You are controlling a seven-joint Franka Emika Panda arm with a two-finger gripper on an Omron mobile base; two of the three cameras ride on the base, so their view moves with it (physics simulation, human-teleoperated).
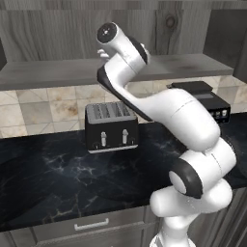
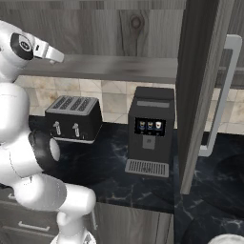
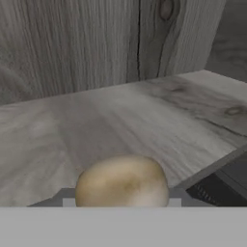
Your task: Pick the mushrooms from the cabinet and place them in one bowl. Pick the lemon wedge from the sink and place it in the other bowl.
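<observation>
A rounded tan-brown mushroom (image 3: 121, 182) sits low in the hand view, wedged between my two fingertips, with my gripper (image 3: 123, 202) shut on its sides. It hangs just above the grey wood-grain shelf (image 3: 120, 111) of the cabinet (image 1: 48, 72), whose back wall rises behind it. My arm reaches up to the shelf's front edge, the hand (image 2: 47, 51) pointing into the cabinet. The cabinet door (image 2: 200, 95) stands swung open at the right, its pale bar handle (image 2: 224, 95) facing outward. A white rim (image 2: 228, 238) at the bottom right edge may be a bowl; which one I cannot tell.
A black toaster (image 1: 111, 126) stands on the dark marble counter (image 1: 48, 178) under the shelf. To its right is a black coffee machine (image 2: 151, 131). The open door juts out over the counter beside the machine. Drawer fronts run below the counter edge.
</observation>
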